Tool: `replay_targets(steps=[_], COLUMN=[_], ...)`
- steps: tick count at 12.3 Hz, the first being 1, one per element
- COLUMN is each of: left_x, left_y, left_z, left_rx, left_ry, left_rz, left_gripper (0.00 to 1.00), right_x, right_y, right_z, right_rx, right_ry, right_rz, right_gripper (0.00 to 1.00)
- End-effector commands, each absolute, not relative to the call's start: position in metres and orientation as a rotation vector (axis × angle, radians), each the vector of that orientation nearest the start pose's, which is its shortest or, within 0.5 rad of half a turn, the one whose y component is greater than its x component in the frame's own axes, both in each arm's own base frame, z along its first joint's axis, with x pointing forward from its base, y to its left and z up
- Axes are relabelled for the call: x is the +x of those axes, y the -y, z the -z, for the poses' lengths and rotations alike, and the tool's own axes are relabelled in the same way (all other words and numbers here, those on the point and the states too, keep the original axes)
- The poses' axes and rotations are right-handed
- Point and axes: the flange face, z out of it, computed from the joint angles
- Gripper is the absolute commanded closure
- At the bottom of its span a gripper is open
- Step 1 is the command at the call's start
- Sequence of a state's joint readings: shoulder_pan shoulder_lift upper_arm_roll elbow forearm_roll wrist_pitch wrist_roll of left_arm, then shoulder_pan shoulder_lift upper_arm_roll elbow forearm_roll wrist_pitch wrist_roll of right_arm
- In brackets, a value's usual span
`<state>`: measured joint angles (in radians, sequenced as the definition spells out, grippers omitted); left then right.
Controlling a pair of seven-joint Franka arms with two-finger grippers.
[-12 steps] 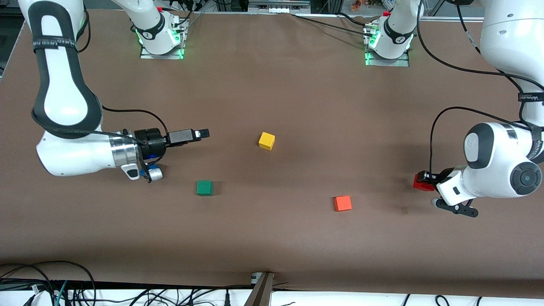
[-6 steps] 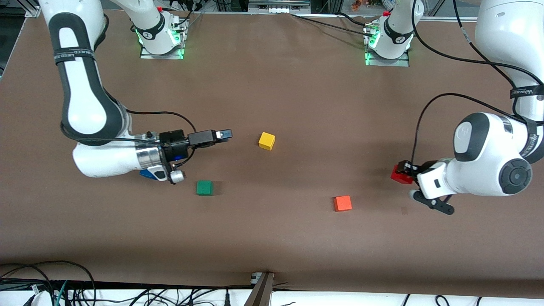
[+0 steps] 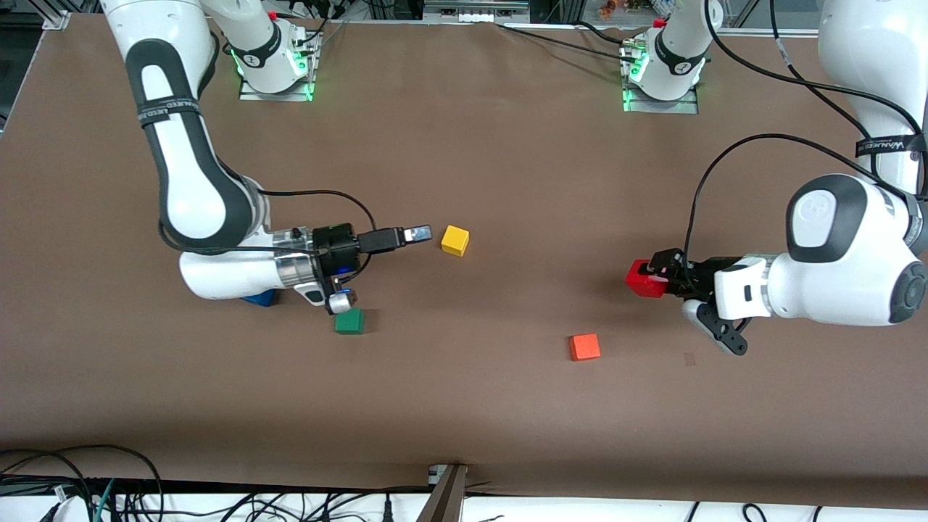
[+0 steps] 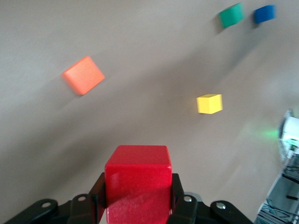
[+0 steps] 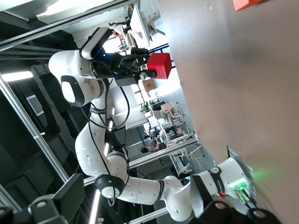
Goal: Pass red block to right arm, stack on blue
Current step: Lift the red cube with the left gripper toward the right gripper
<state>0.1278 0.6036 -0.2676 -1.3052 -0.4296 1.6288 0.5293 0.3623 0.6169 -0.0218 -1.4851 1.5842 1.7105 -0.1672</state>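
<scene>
Left gripper [image 3: 656, 274] was clamped on the red block [image 3: 644, 278], jaws shut against two of its sides, held up over the surface [image 3: 507, 159] toward the left arm's end. The left wrist view had that cube [image 4: 138, 179] filling the lower middle, black fingers [image 4: 180, 205] pressing either side. Right gripper [image 3: 419, 233] was out level over the middle of the surface, just beside the yellow cube [image 3: 454, 240], jaws wide and holding nothing. A black strap on the right arm [image 3: 181, 167] carried white lettering, too small to read; a similar strap sat on the left arm [image 3: 848, 261]. The blue cube [image 3: 259, 298] only peeked out from under the right arm in the front view, yet the left wrist view showed it [image 4: 264, 13] whole, beside the green cube [image 4: 231, 15]. Green cube [image 3: 349, 320] sat just below the right wrist. The orange cube [image 3: 584, 346] lay alone, nearer the front camera than the red block. The right wrist view caught the left gripper with the red block [image 5: 159, 65] from well off. A broad open stretch of brown lay between the two grippers.
</scene>
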Motion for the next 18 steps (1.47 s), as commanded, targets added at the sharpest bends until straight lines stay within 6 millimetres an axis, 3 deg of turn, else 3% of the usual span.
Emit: replay_targets(steps=[1, 3, 5, 8, 12, 16, 18], left_x=[0.689, 0.691, 0.694, 0.695, 0.702, 0.69, 0.686], left_y=[0.096, 0.102, 0.099, 0.09, 0.097, 0.141, 0.169], left_z=[-0.389, -0.385, -0.368, -0.357, -0.306, -0.288, -0.296], left_rx=[2.295, 2.195, 2.082, 1.926, 1.612, 1.451, 1.4], left_ry=[0.766, 0.847, 0.955, 1.093, 1.179, 1.036, 0.989], left_rz=[0.127, 0.058, -0.016, -0.16, -0.439, -0.531, -0.545], left_gripper=[1.0, 1.0, 1.0, 1.0, 1.0, 1.0, 1.0], right_x=[0.63, 0.623, 0.616, 0.612, 0.607, 0.602, 0.598], right_y=[-0.358, -0.381, -0.399, -0.409, -0.424, -0.436, -0.442], right_z=[-0.367, -0.366, -0.36, -0.352, -0.339, -0.323, -0.314], right_rx=[-1.623, -1.611, -1.613, -1.63, -1.602, -1.562, -1.563], right_ry=[-0.172, -0.213, -0.25, -0.276, -0.31, -0.331, -0.342], right_rz=[-0.396, -0.375, -0.359, -0.345, -0.29, -0.265, -0.264], right_gripper=[0.0, 0.0, 0.0, 0.0, 0.0, 0.0, 0.0])
